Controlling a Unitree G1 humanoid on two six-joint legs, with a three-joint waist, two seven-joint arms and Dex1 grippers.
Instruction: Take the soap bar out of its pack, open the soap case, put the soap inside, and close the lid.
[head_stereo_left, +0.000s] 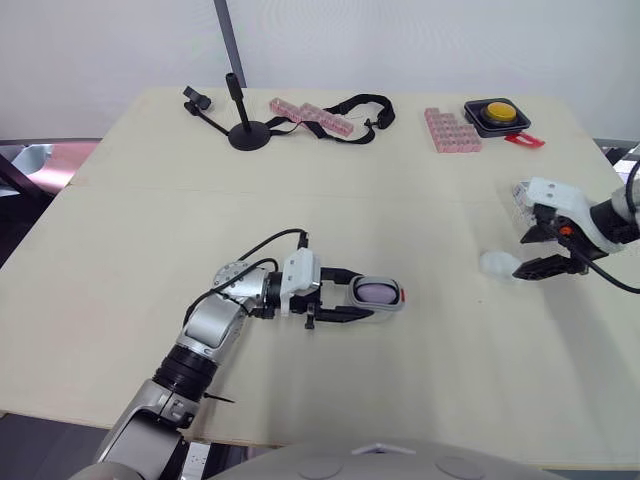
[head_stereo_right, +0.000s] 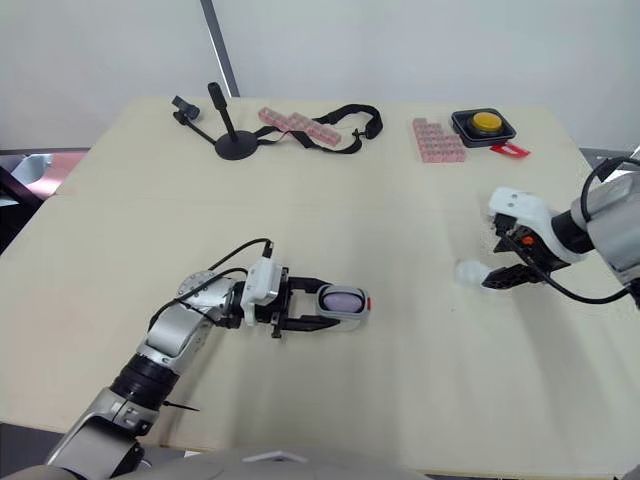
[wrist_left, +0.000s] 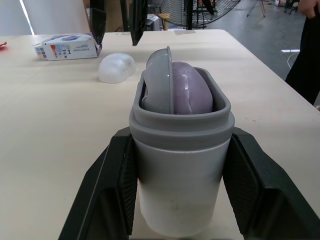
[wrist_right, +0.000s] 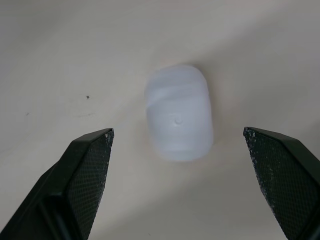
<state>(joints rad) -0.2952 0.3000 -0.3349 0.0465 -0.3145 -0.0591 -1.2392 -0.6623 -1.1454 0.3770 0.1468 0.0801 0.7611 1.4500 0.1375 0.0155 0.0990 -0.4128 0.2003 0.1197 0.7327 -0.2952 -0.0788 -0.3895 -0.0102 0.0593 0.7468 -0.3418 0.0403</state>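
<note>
Soap (wrist_left: 190, 92), purple, sits inside the open grey case (wrist_left: 177, 175) at mid-table (head_stereo_left: 150, 250). Left gripper (head_stereo_left: 362, 296) clamps the case, one finger snug against each side wall. White lid (wrist_right: 179, 112) lies flat, well off to the right, apart from the case. Right gripper (head_stereo_left: 528, 252) hangs over the lid, fingers spread wide, holding nothing. Soap box (wrist_left: 67, 46) lies near the lid.

Left hand (head_stereo_right: 331, 303) grips the soap case (head_stereo_right: 345, 300); lid (head_stereo_right: 468, 271) lies beside right hand (head_stereo_right: 501, 260).
</note>
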